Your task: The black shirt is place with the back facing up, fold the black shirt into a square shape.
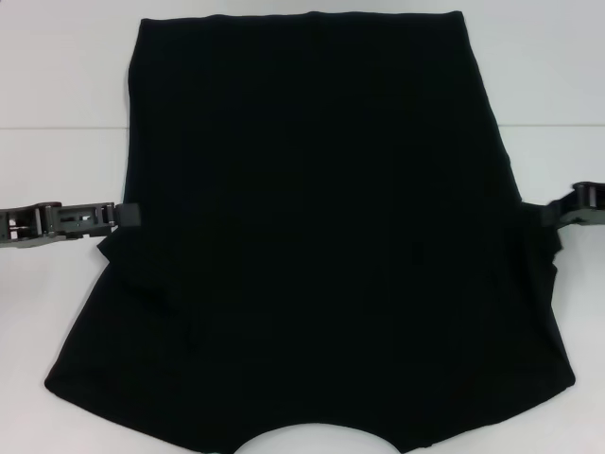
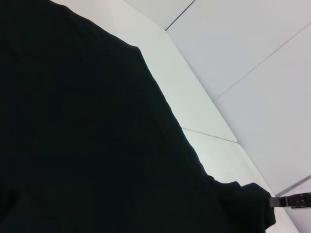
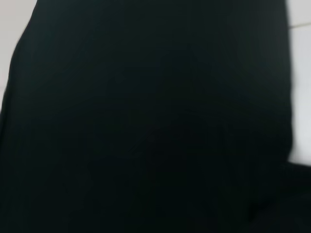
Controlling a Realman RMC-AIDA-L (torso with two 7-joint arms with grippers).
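We found the black shirt spread flat on the white surface, plain side up, with no lettering visible. Its straight hem lay at the far end, and the curved neckline sat at the near edge of the head view. The sleeves appeared folded in, since the cloth formed a broad panel that widened toward the near end.

The left hand sat at the shirt's left edge, about midway along its length, well above the surface. Its tip hovered above a small bunched fold of cloth there. We could not tell whether its fingers were apart or together.

The right hand sat at the shirt's right edge at roughly the same height, its tip against the cloth. Its fingers were closed on the dark fabric.

Both wrist views were filled mostly by black cloth. In the left wrist view the right hand showed far off at the shirt's opposite edge.
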